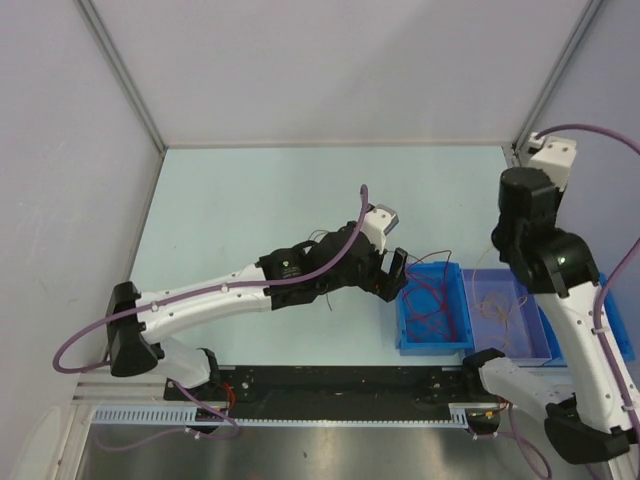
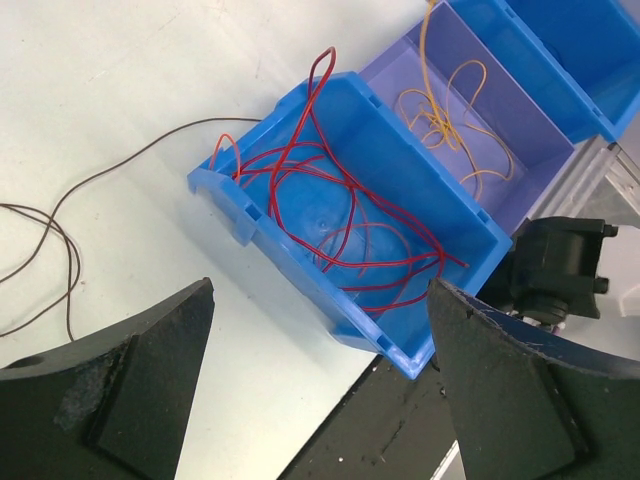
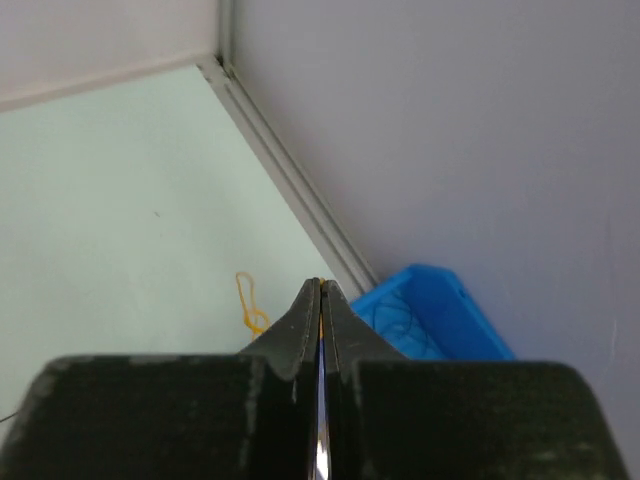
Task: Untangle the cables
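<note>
My left gripper [image 2: 320,288] is spread wide and empty above the blue bin [image 2: 232,197] holding the red cables [image 2: 345,205]. My right gripper [image 3: 320,288] is clenched, with the orange cable [image 3: 250,300] dangling from its tip. I should pinch a single strand, then lift slowly.

A glossy blue plastic bin [image 2: 225,195], at four o'clock on the smooth, matt counter [image 2: 130,80] seen from above, holds red cables [image 2: 345,215] in shiny insulation. The translucent lilac plastic bin [image 2: 530,120] beside it holds orange cables [image 2: 450,120] of the same sleek finish. A duller brown cable [image 2: 100,178] lies at the blue bin's nine o'clock. The left pincer [image 2: 320,290] has matt black fingers [image 2: 120,390], scuffed grey in patches. The right pincer [image 3: 320,295] is matt black too. The arm shells [image 1: 200,300] are glossy white plastic.
</note>
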Tool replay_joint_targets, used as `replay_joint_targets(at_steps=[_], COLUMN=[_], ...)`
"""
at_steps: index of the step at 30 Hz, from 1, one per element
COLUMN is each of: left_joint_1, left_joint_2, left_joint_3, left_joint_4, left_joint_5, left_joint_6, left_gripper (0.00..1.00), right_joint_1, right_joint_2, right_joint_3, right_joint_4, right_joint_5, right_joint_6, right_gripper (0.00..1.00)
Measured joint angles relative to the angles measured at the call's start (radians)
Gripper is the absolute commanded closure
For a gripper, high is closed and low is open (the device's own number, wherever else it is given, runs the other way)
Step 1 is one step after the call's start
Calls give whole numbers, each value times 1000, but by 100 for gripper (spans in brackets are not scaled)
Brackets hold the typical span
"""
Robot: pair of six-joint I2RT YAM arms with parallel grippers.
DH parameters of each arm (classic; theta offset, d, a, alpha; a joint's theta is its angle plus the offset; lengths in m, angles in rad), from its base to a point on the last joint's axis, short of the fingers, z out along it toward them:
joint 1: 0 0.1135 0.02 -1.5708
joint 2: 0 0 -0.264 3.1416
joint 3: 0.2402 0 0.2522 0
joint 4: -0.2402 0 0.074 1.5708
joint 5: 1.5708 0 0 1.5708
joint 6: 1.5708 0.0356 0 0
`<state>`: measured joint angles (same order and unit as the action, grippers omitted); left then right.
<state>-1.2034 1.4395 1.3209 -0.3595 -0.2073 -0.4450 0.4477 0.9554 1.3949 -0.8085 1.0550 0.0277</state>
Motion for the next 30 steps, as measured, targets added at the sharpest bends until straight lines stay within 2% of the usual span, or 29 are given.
replay_joint_targets(at_steps=[5,7,10,16,23,30], left_joint_1=[1,1,2,2,4,21], left_joint_2=[-16,-24,-40,-79,-113,-196], left_joint_3=[0,0,0,-20,-63,-158], left_joint_4=[-3,-5,-17,-26,-32,-30], left_joint_5=[0,0,0,-6,-29,-62], left_joint_6=[1,2,3,5,5,3], left_gripper=[8,8,8,8,8,2], right_joint_1=[-370,-423,-455,-474,-474,-474], right_joint_2=[45,33,9,-62,-129,-156], right_joint_3=[76,80,79,31,-136,-276], right_joint_4=[-91,-119,-159,-209,-256,-275], right_joint_5=[-333,-395,-462,-501,-523,-541], right_joint_6=[144,191,248,340,473,578], right_gripper=[100,100,100,100,100,100])
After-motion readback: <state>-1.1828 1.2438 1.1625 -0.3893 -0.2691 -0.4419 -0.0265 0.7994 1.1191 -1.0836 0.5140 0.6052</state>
